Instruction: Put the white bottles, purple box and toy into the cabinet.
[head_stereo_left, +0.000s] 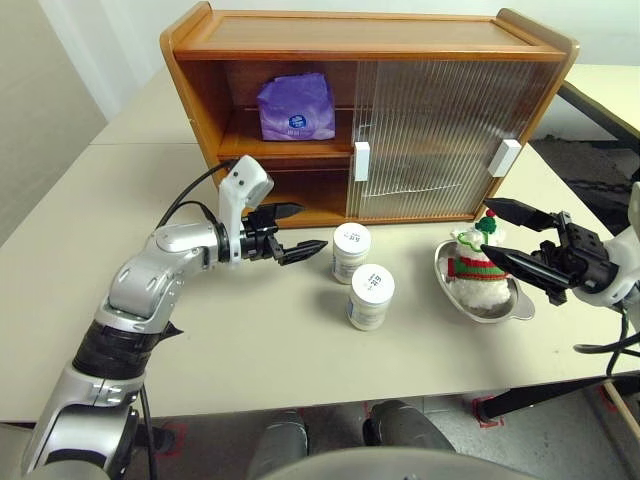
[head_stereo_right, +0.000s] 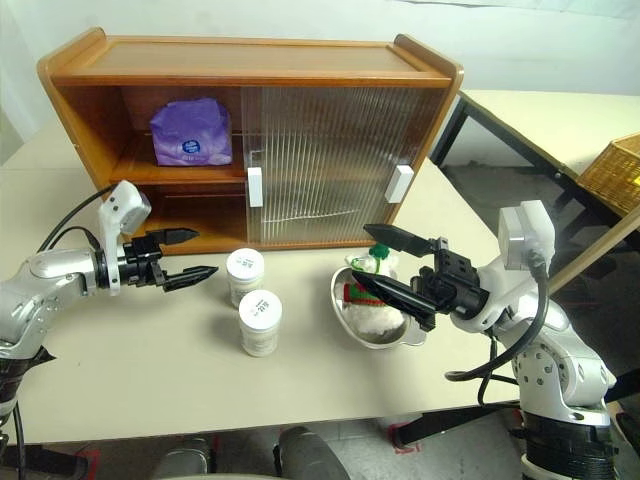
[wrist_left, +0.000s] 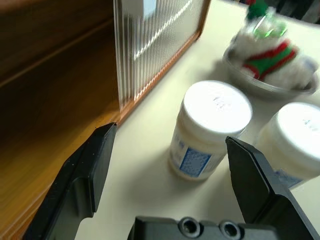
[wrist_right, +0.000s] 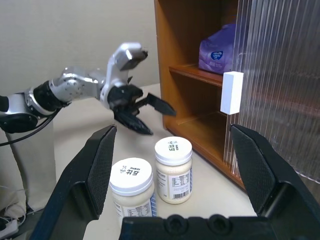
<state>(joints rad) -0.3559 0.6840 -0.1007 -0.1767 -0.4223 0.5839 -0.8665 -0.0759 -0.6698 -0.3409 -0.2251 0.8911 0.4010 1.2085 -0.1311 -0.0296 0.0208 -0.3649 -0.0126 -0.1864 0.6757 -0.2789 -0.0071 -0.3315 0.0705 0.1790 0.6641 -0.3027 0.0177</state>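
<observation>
L gripper (head_stereo_left: 287, 233) is seen spread wide, empty, tips aimed toward the two white bottles (head_stereo_left: 351, 252), which stand upright just beyond it, lids up, long axes vertical, one nearer the cabinet (head_stereo_left: 370, 115), the other (head_stereo_left: 370, 297) nearer the robot. Purple box (head_stereo_left: 296, 106) is set on the upper shelf, above and behind the L gripper, logo facing out. R gripper (head_stereo_left: 512, 239) is held wide open, empty, beside the toy (head_stereo_left: 477, 265), which sits upright in a metal dish (head_stereo_left: 515, 308), hat up.

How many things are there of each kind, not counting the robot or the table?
White bottles: 2
Purple box: 1
Toy: 1
Metal dish: 1
Cabinet: 1
Total: 6
</observation>
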